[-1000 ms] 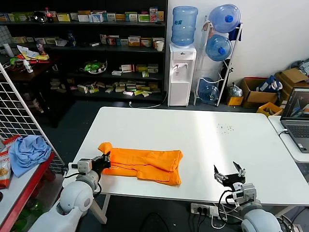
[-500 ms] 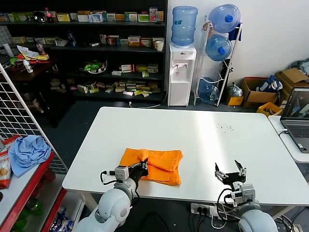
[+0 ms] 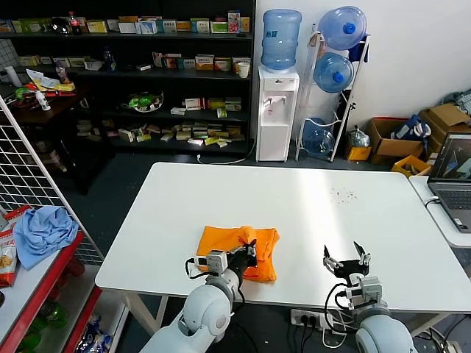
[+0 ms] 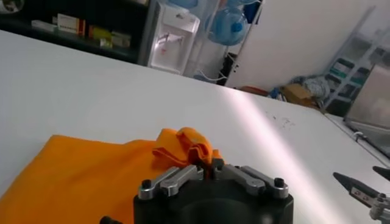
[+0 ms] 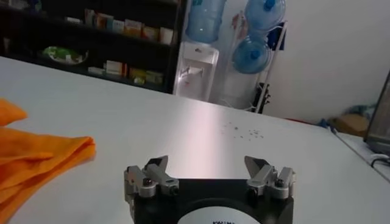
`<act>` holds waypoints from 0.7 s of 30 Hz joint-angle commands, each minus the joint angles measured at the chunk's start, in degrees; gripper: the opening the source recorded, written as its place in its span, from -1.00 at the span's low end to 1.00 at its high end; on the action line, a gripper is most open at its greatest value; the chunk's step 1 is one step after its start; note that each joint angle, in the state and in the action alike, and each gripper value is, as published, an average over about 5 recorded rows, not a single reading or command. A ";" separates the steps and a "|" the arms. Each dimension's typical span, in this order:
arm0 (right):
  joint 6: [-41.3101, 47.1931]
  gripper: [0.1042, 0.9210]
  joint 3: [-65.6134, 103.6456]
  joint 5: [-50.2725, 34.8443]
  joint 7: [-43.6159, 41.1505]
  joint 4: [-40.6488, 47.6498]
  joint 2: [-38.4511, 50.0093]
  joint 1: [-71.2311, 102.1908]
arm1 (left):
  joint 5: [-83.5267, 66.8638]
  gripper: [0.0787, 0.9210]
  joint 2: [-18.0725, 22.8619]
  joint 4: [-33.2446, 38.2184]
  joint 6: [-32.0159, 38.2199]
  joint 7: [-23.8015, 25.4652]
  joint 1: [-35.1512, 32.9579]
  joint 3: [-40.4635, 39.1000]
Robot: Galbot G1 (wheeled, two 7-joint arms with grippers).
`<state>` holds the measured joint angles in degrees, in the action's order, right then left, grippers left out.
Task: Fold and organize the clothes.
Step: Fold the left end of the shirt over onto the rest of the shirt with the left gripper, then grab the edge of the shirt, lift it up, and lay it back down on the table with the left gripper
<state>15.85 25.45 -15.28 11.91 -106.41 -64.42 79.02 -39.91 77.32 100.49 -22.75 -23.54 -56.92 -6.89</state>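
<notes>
Shirt lies on the desk, now folded across into a compact block; the left pincer remains clamped on its carried edge, while the right pincer waits apart nearby. Release likely follows.

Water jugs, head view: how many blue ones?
3. One on top of the dispenser; two on the rack to its right, upper and middle. The blue shape lower down may be another.

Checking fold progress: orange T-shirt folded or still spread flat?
Folded. The orange T-shirt lies as a compact layered bundle on the table, with the left end effector pinching a bunched edge on top of it.
</notes>
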 commanded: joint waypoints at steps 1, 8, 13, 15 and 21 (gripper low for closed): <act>-0.01 0.76 -0.19 0.26 -0.03 0.34 -0.49 -0.52 | 1.93 -0.64 2.11 -4.68 4.99 3.21 1.50 -1.28; 0.12 0.76 -0.31 0.27 -0.09 0.45 -0.29 -0.62 | -1.04 -0.17 1.04 -2.91 10.24 4.39 0.71 0.03; 0.35 0.76 -0.50 0.24 -0.15 0.35 0.21 -0.68 | 0.31 0.18 -2.64 -1.72 9.98 4.16 -1.16 2.82; 0.42 0.76 -0.61 0.25 -0.24 0.29 0.42 -0.57 | 1.95 0.30 -5.29 -2.04 9.00 4.43 -1.78 4.26; 0.37 0.76 -0.78 0.44 -1.01 0.59 1.06 0.09 | 4.48 0.68 -12.96 -2.82 4.53 7.71 -3.73 8.24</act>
<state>16.24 24.72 -14.89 11.35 -106.00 -63.65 78.87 -38.33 73.86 97.92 -15.84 -19.16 -58.42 -3.67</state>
